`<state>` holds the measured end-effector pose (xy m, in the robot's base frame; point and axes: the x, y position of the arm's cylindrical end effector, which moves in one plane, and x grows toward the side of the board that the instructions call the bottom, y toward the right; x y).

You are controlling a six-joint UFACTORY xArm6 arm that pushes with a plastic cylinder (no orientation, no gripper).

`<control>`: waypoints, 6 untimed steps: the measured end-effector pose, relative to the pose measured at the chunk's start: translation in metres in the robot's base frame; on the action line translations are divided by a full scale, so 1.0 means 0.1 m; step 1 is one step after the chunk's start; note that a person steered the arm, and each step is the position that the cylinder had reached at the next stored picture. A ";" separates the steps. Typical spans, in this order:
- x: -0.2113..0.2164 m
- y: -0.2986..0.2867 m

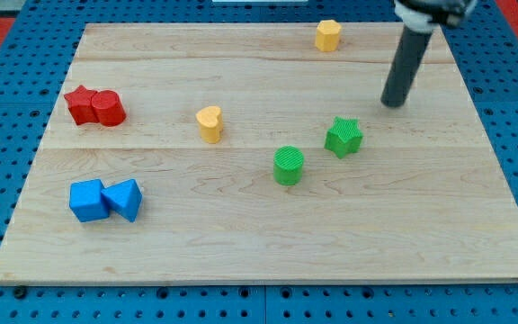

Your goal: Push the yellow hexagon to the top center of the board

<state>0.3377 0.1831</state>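
The yellow hexagon (328,35) sits near the view's top; the tip (391,103) rests right of it, above the green star (343,137).

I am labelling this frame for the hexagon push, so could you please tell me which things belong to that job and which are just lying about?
Belonging to the job:
- yellow hexagon, near the board's top edge, right of centre
- my tip, to its lower right, touching no block
- wooden board

Just lying about:
- yellow heart
- green star
- green cylinder
- red star
- red cylinder
- blue cube
- blue triangle
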 end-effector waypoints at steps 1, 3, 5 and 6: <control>-0.72 0.10; -1.03 -0.41; -1.23 -1.23; -1.24 -1.75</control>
